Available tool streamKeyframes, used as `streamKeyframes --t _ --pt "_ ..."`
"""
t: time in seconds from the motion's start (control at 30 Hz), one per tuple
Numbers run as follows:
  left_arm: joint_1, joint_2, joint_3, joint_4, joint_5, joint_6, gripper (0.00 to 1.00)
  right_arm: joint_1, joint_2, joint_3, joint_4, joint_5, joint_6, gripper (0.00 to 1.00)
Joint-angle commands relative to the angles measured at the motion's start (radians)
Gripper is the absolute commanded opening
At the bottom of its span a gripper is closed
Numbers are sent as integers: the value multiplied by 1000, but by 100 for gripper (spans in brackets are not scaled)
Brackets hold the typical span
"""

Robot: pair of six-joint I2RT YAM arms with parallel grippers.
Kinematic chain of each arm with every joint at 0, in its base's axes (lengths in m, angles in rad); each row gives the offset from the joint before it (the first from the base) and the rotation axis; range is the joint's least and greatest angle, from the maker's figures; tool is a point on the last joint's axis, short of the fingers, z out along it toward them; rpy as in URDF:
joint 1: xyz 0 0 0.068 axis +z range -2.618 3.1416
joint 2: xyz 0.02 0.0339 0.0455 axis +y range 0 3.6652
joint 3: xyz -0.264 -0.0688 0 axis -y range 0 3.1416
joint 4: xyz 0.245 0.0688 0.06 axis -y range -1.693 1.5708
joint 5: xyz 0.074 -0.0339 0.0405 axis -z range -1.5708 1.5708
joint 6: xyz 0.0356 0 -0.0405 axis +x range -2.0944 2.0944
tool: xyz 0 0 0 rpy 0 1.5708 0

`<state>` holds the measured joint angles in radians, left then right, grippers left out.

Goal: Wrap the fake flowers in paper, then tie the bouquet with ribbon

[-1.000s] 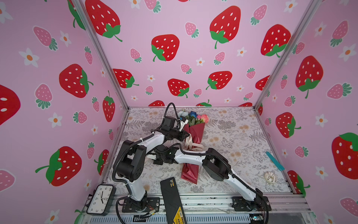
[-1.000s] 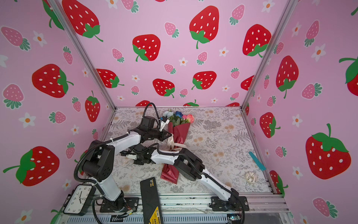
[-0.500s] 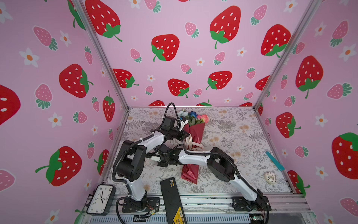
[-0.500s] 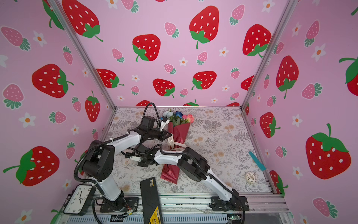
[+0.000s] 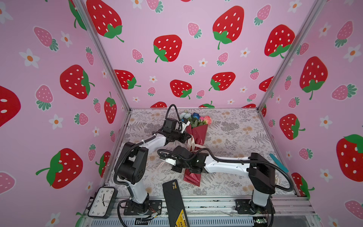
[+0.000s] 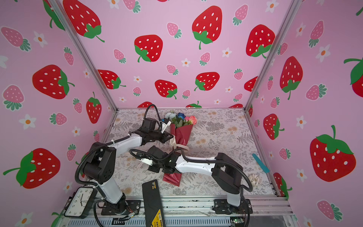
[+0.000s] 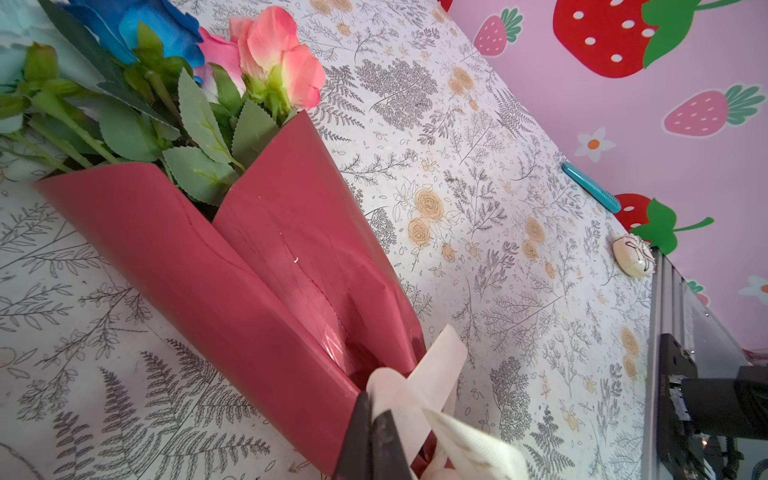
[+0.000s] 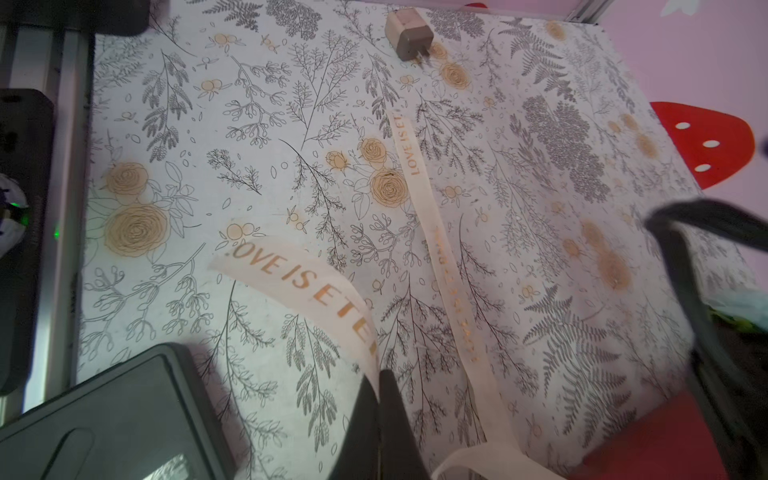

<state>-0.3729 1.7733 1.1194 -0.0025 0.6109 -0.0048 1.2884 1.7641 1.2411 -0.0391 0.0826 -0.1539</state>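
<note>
Beside the bouquet (image 5: 198, 133), right hand (image 8: 380, 376) newly tight on ribbon (image 8: 299, 281).

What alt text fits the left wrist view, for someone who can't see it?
The left gripper pinches a cream ribbon at the narrow end of the bouquet of fake flowers, which lies in dark red paper on a floral-patterned table.

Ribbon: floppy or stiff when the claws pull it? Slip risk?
Likely floppy: the ribbon lies flat and curves loosely from the right claw. Probably light: its held end arches out unsupported. It may slip on the glossy bouquet wrap under tension.
</note>
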Motion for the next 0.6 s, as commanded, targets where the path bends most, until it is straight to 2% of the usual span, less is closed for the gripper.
streamKeyframes --t 0.0,0.27,0.43,0.57 --pt "4 -32 -21 30 6 0 0 2 -122 -78 51 54 73 0" --pt "4 -75 -81 96 -14 -27 0 -19 -409 -305 83 224 215 0" --pt "-4 -119 -140 165 -31 -59 0 -66 -594 -436 98 373 337 0" --pt "-39 -146 -150 152 -60 -63 0 -110 -720 -513 77 462 422 0"
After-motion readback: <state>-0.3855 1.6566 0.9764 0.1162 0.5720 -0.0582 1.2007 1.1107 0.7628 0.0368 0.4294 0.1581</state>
